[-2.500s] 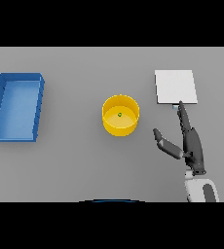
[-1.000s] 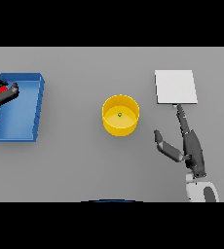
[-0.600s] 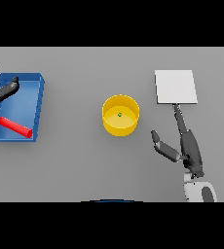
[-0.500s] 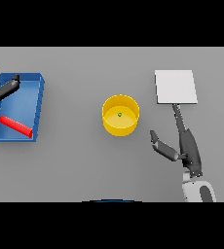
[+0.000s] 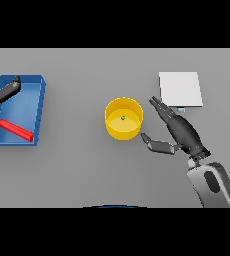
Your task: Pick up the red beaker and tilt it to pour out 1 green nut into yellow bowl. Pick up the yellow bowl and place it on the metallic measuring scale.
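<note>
pour step looks done: green nut [image 5: 122, 118] sits in yellow bowl [image 5: 123, 118]; red beaker [image 5: 15, 130] lies in blue tray [image 5: 39, 107], below left hand [image 5: 2, 91], fingers apart, holding nothing. right hand [image 5: 179, 131] fingers spread, bowl just off fingertips, ungrasped. left to do: bowl onto scale [image 5: 180, 89], beyond the fingers. no writing legible.

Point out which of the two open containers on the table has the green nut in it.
The round yellow bowl at the table's centre holds the small green nut. The rectangular blue bin at the left holds only the red beaker, lying flat.
</note>
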You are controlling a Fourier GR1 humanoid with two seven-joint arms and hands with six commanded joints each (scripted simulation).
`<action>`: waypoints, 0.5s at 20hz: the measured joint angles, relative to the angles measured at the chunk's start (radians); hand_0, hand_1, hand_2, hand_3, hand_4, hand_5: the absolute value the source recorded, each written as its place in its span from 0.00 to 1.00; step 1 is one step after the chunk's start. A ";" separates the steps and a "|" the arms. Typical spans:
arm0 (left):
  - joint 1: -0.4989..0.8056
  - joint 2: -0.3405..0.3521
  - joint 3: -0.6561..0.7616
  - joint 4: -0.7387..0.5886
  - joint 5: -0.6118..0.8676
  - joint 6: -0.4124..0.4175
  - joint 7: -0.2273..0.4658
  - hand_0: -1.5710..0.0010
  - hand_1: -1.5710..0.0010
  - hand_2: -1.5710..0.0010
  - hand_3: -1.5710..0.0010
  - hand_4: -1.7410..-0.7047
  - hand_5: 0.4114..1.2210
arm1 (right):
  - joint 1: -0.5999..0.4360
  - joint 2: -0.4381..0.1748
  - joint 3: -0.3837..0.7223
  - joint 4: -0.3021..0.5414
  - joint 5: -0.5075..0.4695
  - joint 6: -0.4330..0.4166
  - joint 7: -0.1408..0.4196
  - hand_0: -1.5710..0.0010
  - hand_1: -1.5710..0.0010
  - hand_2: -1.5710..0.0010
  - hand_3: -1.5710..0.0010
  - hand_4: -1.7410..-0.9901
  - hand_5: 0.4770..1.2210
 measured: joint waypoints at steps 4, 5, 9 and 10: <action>-0.007 -0.005 -0.001 -0.003 0.000 0.005 0.003 1.00 1.00 1.00 1.00 0.92 0.38 | -0.130 -0.094 0.089 0.039 0.136 0.080 -0.003 1.00 1.00 1.00 1.00 0.62 0.25; -0.003 -0.005 -0.002 -0.009 -0.002 0.009 -0.001 1.00 1.00 1.00 1.00 0.91 0.38 | -0.161 -0.101 0.112 0.052 0.163 0.097 -0.001 1.00 1.00 1.00 1.00 0.63 0.25; -0.012 -0.012 -0.010 -0.006 -0.001 0.002 0.013 1.00 1.00 1.00 1.00 0.91 0.38 | -0.263 -0.113 0.164 0.142 0.202 0.152 -0.032 1.00 1.00 1.00 1.00 0.62 0.24; -0.009 -0.014 -0.013 -0.001 -0.005 0.001 0.008 1.00 1.00 1.00 1.00 0.91 0.38 | -0.285 -0.113 0.176 0.157 0.205 0.169 -0.045 1.00 1.00 1.00 1.00 0.62 0.25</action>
